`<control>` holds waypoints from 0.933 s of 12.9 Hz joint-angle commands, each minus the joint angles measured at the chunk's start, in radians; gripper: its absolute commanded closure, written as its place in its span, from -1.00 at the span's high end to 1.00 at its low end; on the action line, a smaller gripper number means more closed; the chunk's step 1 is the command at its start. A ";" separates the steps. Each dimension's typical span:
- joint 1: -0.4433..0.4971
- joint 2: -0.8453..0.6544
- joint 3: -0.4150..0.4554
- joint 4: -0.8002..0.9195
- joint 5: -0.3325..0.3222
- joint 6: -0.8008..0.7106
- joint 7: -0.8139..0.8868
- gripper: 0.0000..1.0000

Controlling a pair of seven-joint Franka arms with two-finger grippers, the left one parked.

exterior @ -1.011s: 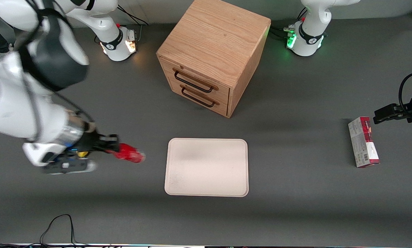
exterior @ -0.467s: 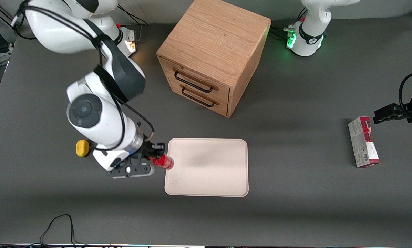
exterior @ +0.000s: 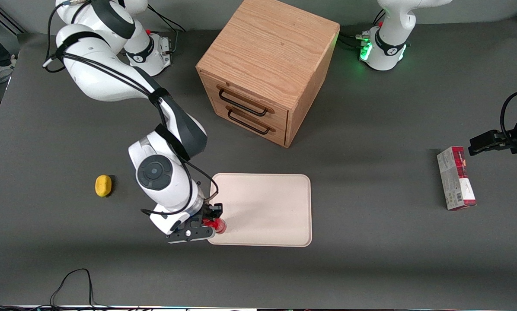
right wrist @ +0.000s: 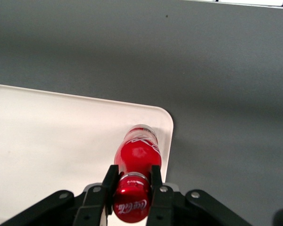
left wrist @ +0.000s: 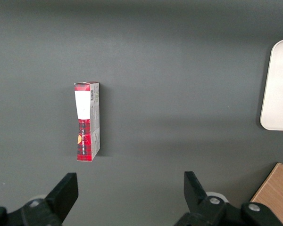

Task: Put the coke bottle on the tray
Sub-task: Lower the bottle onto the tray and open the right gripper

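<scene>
Two fingers (right wrist: 156, 181) of my gripper (exterior: 212, 220) clamp the coke bottle (right wrist: 136, 162) just under its red cap, one on each side of the neck, so my jaws are narrow and holding it. In the wrist camera the bottle hangs cap toward me, its base pointing down at the tray (right wrist: 47, 141), close to a rounded corner and near the rim. Whether the base already touches the surface I cannot tell.

In the front view I sit in the lower middle-left of the frame, with the bottle (exterior: 219, 224) a small red spot just inside the tray's (exterior: 267, 207) lower-left corner. That is the corner nearest the front camera, toward the working arm's end of the table.

I judge the carry to be done and the placing step in hand: the bottle is over the tray but not yet let go. The next move calls for a short, straight descent until the base rests flat, then opening my fingers gently and lifting straight up, so the cap is not dragged and the bottle does not tip. Being so near the rim, it might be better nudged toward the tray's middle first.

Farther out, a yellow lemon-like object (exterior: 103, 185) lies at left centre, a wooden drawer cabinet (exterior: 267, 65) stands at upper centre, and a red-and-grey carton (exterior: 456, 178) lies at the right.
</scene>
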 commanded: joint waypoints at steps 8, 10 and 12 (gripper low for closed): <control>-0.008 -0.009 0.010 -0.071 -0.081 0.084 0.075 1.00; -0.012 -0.038 0.013 -0.071 -0.074 0.078 0.072 1.00; -0.029 -0.105 0.010 -0.073 0.018 0.010 0.062 1.00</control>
